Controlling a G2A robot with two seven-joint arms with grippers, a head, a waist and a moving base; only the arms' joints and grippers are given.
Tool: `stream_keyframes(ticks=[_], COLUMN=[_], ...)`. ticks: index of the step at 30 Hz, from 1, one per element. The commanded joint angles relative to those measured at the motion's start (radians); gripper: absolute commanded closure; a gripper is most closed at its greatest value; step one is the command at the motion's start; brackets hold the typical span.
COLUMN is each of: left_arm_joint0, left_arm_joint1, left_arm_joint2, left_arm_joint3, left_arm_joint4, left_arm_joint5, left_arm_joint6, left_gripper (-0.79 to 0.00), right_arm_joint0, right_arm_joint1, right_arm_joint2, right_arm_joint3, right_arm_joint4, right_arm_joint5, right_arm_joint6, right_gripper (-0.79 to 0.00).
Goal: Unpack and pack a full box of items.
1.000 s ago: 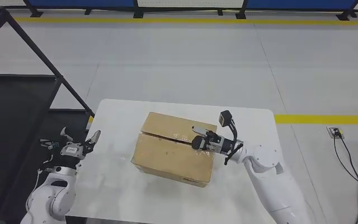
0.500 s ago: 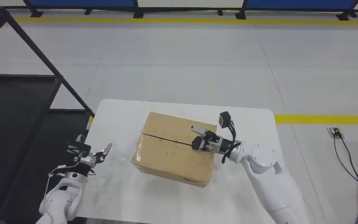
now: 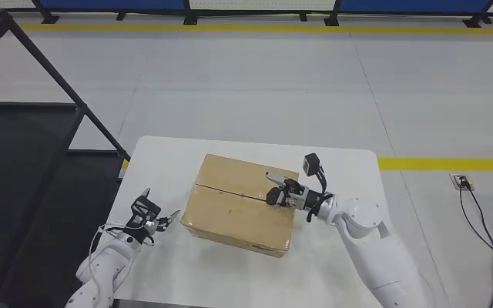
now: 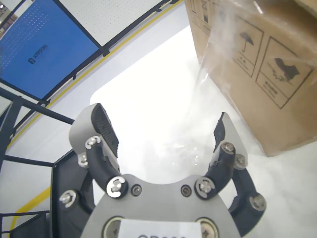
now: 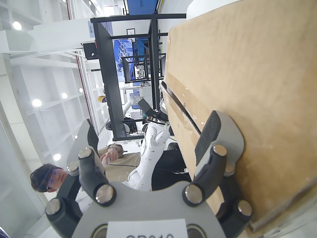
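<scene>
Cardboard box (image 3: 239,208) sat shut at the middle of the white tabletop (image 3: 339,165), its flaps meeting in a seam. Left gripper (image 4: 161,118) hung spread open just beside the box's near-left corner, grasping nothing. Right gripper (image 5: 151,122) was also released, at the box's right end, one finger over the lid by the seam.

Box (image 3: 239,212) was plain tan cardboard, black outlined symbols (image 4: 247,43) on the side facing the left pincer (image 4: 161,115), glossy clear tape (image 4: 223,25) streaked over them, surface (image 3: 339,177) beneath was white, left pincer and right pincer (image 5: 151,120) were silver-grey with black ribbed pads (image 4: 105,125), floor (image 3: 246,85) beyond was pale grey with a yellow line (image 3: 431,163)
</scene>
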Motion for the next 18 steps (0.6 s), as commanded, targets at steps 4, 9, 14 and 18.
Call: stream_keyframes(ticks=[4, 9, 14, 18], left_arm_joint0=[-0.08, -0.171, -0.235, -0.253], left_arm_joint1=[-0.012, -0.028, -0.045, -0.052], left_arm_joint2=[0.052, 0.116, 0.151, 0.141], left_arm_joint3=[0.084, 0.174, 0.247, 0.276], left_arm_joint4=[-0.002, -0.013, -0.046, -0.106], left_arm_joint5=[0.008, -0.002, 0.054, 0.096], left_arm_joint6=[-0.032, -0.028, -0.032, -0.034], left_gripper=[-0.785, -0.785, -0.785, -0.785], right_arm_joint0=[0.001, 0.006, 0.011, 0.013], right_arm_joint1=[0.003, 0.005, 0.006, 0.008], right_arm_joint2=[-0.002, -0.009, -0.017, -0.017], right_arm_joint3=[-0.011, -0.02, -0.021, -0.015], right_arm_joint4=[-0.003, -0.01, -0.012, -0.01], right_arm_joint5=[0.003, 0.011, 0.014, 0.017], right_arm_joint6=[0.0, -0.002, -0.006, -0.004], right_gripper=[-0.785, -0.785, -0.785, -0.785])
